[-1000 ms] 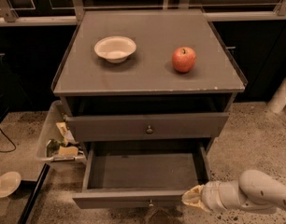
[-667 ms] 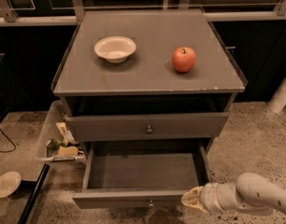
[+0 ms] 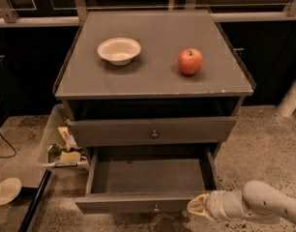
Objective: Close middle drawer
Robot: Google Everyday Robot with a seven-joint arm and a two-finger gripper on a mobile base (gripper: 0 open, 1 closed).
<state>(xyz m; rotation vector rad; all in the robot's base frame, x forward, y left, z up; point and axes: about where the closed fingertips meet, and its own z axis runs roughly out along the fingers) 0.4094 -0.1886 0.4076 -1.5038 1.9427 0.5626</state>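
Note:
The middle drawer [image 3: 138, 203] of the grey cabinet is pulled far out and its inside is bare. A small round knob [image 3: 156, 208] sits at the centre of its front. My gripper [image 3: 199, 208] is low at the right end of that front, at or touching the front face, with the white arm [image 3: 264, 206] reaching in from the lower right. The drawer above it [image 3: 153, 131] stands out a little and has its own knob [image 3: 154, 134].
On the cabinet top [image 3: 153, 79] sit a white bowl [image 3: 119, 50] and a red apple [image 3: 190, 61]. A clear bin of clutter [image 3: 61, 146] stands on the floor at the cabinet's left. A white dish [image 3: 7, 190] lies at lower left. A white post [image 3: 290, 98] stands at right.
The gripper stays at the right end of the open drawer's front, shifted only slightly. The drawer stands slightly less far out than before.

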